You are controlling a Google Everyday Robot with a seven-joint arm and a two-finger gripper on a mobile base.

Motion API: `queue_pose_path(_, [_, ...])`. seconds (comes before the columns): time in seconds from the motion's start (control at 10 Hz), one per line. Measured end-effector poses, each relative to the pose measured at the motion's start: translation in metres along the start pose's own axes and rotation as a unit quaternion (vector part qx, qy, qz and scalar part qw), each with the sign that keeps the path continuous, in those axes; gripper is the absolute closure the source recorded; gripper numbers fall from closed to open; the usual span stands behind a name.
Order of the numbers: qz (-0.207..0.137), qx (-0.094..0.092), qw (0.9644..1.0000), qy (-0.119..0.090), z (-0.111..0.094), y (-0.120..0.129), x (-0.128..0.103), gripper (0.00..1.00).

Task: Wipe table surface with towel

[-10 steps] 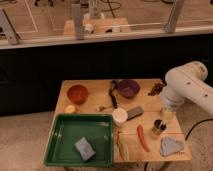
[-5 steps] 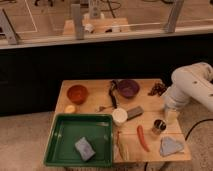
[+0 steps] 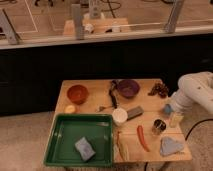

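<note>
one soft crumpled grey-blue towel [image 3: 171, 146] on planked wooden table surface [image 3: 97, 89]; gripper [image 3: 171, 114] near behind, jaws apart.

The arm [image 3: 197, 92] sinks lower, toward the right edge of the counter [image 3: 147, 102]. Its gripper [image 3: 170, 109] now hangs closer to the towel [image 3: 171, 146] at the front-right corner.

A light tan wooden desk [image 3: 145, 102] carries a green plastic tray [image 3: 56, 137] at its front left, with a blue-grey sponge block [image 3: 84, 148] lying in it. Behind the tray sits an orange round bowl [image 3: 77, 93], and a purple bowl [image 3: 128, 88] stands to its right at the back. A white cup [image 3: 119, 116] stands just right of the tray. The small grey-blue cloth towel [image 3: 170, 146] lies at the front right corner. The gripper [image 3: 171, 111] hangs over the desk's right edge, behind the towel and apart from it.
</note>
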Motion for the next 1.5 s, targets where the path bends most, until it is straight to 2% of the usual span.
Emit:
queue_pose_path(0.2, [0.006,0.007,0.9999,-0.005,0.007,0.009,0.018,0.20])
queue_pose_path(0.5, [0.013,0.016,0.9998,-0.005,0.004,0.031,0.037,0.20])
queue_pose_path(0.8, [0.009,0.012,0.9998,0.016,0.002,0.056,0.041,0.20])
queue_pose_path(1.0, [0.012,0.006,0.9998,0.017,0.005,0.077,0.046,0.20])
queue_pose_path(1.2, [0.003,0.006,1.0000,0.004,0.017,0.093,0.045,0.20])
queue_pose_path(1.4, [-0.008,0.004,0.9998,-0.018,0.043,0.104,0.040,0.20])
queue_pose_path(1.5, [-0.011,0.005,0.9996,-0.026,0.049,0.105,0.037,0.20])
